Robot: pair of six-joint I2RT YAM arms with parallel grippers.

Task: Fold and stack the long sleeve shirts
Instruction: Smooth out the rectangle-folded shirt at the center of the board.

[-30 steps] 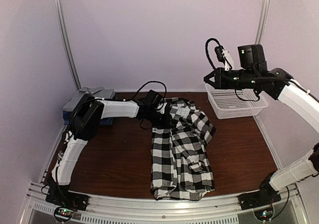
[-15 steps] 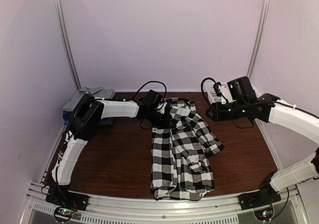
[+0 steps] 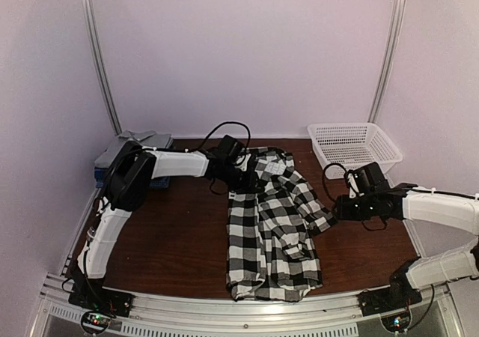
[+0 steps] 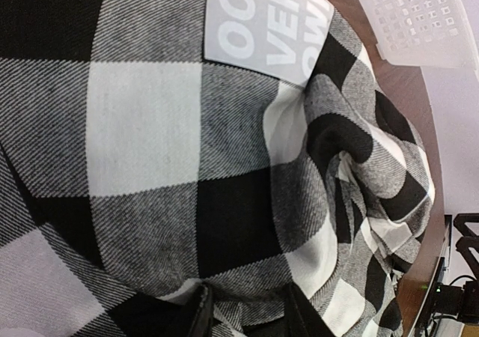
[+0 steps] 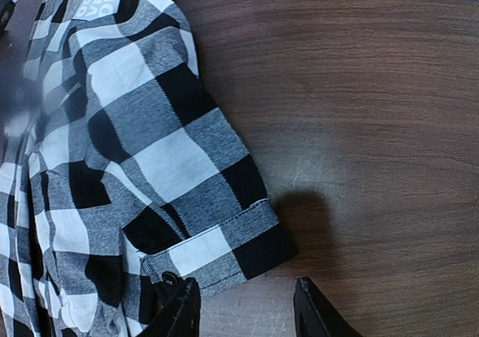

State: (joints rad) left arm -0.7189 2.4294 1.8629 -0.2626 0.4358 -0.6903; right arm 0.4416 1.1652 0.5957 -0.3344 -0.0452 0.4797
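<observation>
A black-and-white plaid long sleeve shirt [image 3: 273, 225] lies lengthwise on the brown table [image 3: 172, 240], collar toward the back. My left gripper [image 3: 241, 177] is at the collar end, and in the left wrist view it [image 4: 243, 307] is open over the plaid cloth [image 4: 224, 165]. The shirt's right sleeve spreads out to the right and ends in a cuff [image 5: 224, 247]. My right gripper [image 5: 243, 311] hovers low over the table just beside that cuff [image 3: 323, 221], open and touching nothing. In the top view it [image 3: 338, 208] points left.
A white mesh basket [image 3: 353, 146] stands at the back right. A stack of folded shirts, grey [image 3: 135, 138] on top of blue [image 3: 101, 174], sits at the back left corner. Bare table lies to the right of the cuff [image 5: 374, 165].
My right arm has come down from high over the basket to the table beside the sleeve cuff, and its jaws have opened. The sleeve now lies further out to the right. The left arm has not moved.
</observation>
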